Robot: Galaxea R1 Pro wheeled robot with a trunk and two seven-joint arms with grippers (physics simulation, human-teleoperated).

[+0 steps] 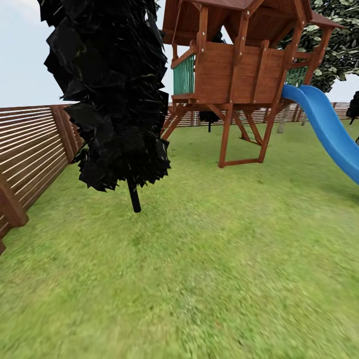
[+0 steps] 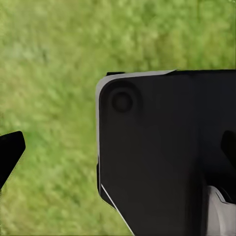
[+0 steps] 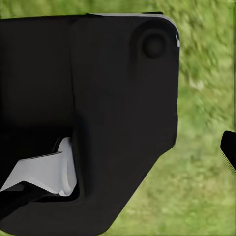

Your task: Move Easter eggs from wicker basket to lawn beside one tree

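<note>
Short green lawn (image 1: 209, 279) lies under both wrist cameras and runs bare across the whole near ground in the head view. In the left wrist view two dark fingertips jut in at the frame's side edges, the right one faint against the robot's black base panel (image 2: 162, 152), grass beyond it; in the right wrist view one dark fingertip (image 3: 230, 147) likewise shows beside the black body (image 3: 88, 113). With one finger of the right pair visible, I cannot tell how wide that pair stands. Farther out on the grass stands an all-black tree (image 1: 112, 89) on a thin dark trunk, with the slatted wooden fence (image 1: 30, 149) closing the left side behind it. Beyond open turf to the right rises a wooden play tower (image 1: 239, 70) with a blue slide (image 1: 324, 124); behind it, whitish-green speckled foliage (image 1: 339, 40). No eggs or basket can be made out.
</note>
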